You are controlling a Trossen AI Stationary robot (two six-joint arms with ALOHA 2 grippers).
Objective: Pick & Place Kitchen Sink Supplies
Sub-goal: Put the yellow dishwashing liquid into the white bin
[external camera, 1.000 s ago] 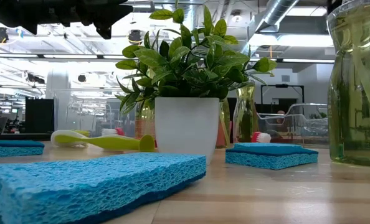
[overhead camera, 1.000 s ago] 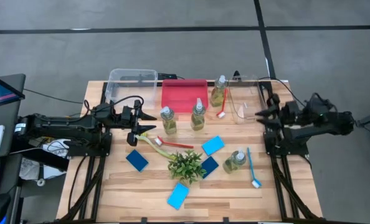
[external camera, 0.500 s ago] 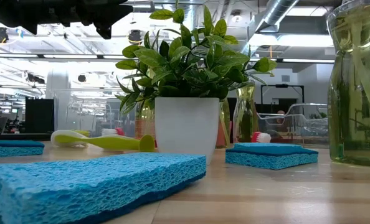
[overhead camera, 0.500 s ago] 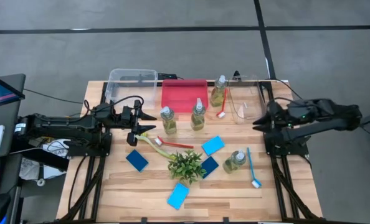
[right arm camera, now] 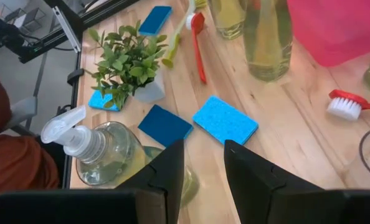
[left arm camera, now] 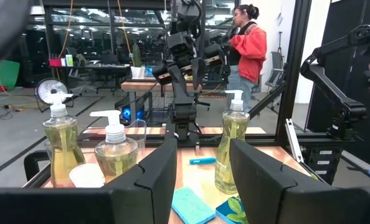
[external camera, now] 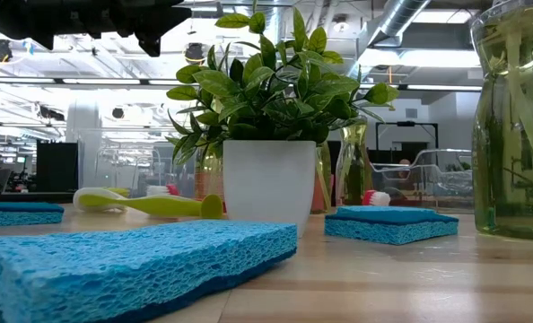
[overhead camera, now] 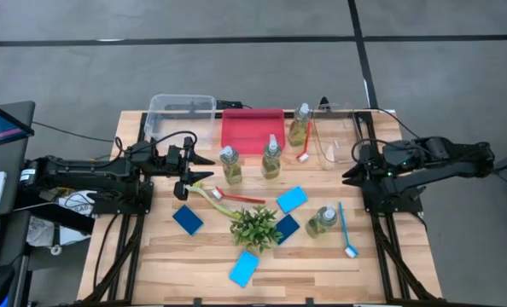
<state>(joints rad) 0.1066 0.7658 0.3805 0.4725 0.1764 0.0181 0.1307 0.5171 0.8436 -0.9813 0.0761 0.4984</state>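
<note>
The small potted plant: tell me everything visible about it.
The small potted plant has green leafy stems, artificial-looking, in a plain white tapered pot. It stands upright near the middle of the wooden table. A dark-blue sponge lies right beside it; whether they touch cannot be told. No gripper is near it.

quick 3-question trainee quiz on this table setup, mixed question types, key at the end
1. True or false: the plant stands inside the red bin.
2. How many clear bottles are on the table?
3. In the high view, which brush lies beside the lone bottle just right of the plant? A blue, B yellow, C red.

Key: 1 false, it stands on the table among the sponges. 2 four. 3 A, the blue brush.
</note>
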